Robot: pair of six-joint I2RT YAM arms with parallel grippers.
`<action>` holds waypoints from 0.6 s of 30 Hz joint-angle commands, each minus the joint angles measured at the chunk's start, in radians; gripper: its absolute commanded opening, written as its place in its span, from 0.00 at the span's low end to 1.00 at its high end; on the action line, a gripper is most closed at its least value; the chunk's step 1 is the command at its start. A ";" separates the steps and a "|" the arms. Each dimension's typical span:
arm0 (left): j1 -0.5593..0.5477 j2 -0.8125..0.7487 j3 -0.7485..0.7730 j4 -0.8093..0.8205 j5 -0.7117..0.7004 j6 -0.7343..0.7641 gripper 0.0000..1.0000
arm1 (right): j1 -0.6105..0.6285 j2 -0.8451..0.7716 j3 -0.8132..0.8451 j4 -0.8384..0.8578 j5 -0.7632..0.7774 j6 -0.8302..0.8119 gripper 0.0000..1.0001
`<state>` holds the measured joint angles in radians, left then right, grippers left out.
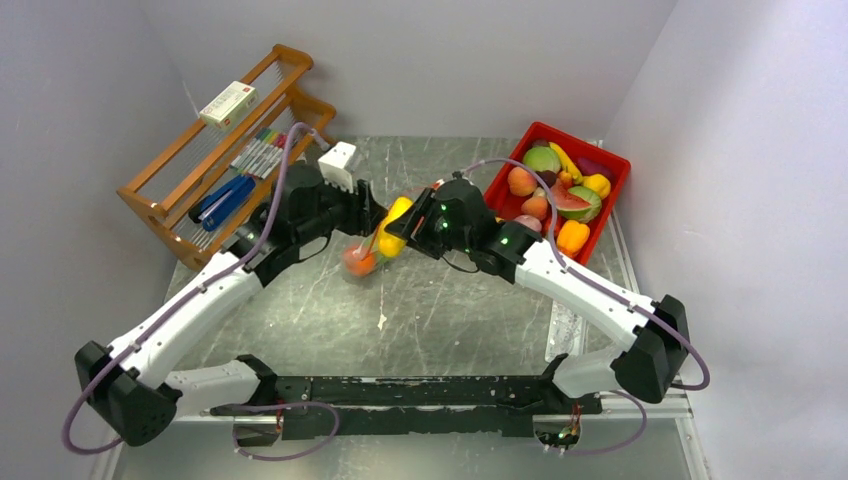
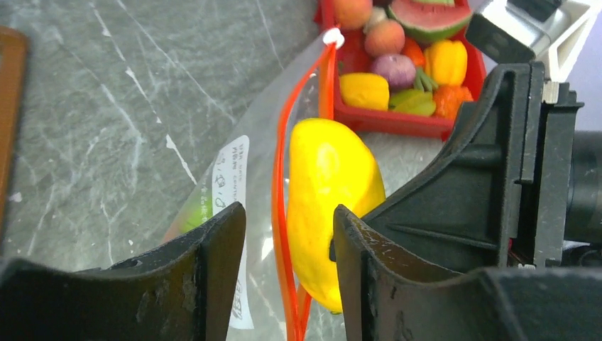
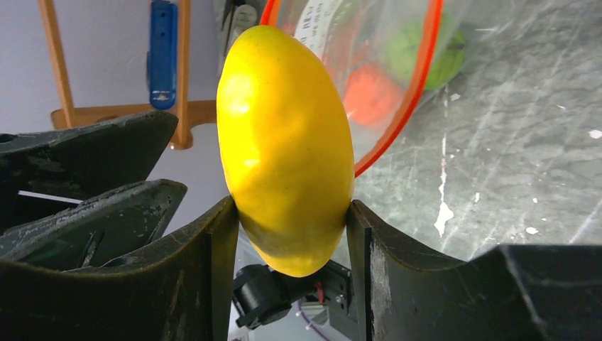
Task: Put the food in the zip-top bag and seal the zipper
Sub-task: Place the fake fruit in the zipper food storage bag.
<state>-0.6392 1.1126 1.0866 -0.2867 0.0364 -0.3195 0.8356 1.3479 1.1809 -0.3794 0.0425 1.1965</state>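
The right gripper (image 3: 291, 213) clamped the glossy yellow mango-shaped plastic fruit (image 3: 287, 135) at the orange-red zipper strip (image 2: 275, 213) of the clear crinkly bag (image 2: 231, 177), whose edge lay loose between the parted jaws of the left gripper (image 2: 287, 213), so the mouth could collapse and the fruit fall outside.

Far-left corner: wooden rack (image 1: 222, 150), leaning. On it a white box (image 1: 228, 103), a row of markers (image 1: 258, 152), blue-handled tools (image 1: 225, 200). Far right: red tray (image 1: 618, 180), set at an angle. Grey marbled table (image 1: 430, 310), scuffed white. Clear ruler (image 1: 563, 330) along the right edge.
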 commanded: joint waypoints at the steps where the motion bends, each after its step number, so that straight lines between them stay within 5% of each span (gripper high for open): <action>1: 0.026 0.070 0.087 -0.089 0.157 0.120 0.47 | 0.004 -0.032 -0.027 -0.017 0.079 -0.004 0.44; 18: 0.041 0.202 0.116 -0.148 0.259 0.296 0.52 | -0.011 -0.053 -0.104 0.002 0.140 0.033 0.43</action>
<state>-0.6010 1.2610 1.1618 -0.3870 0.2260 -0.0834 0.8291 1.3235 1.0973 -0.3943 0.1486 1.2118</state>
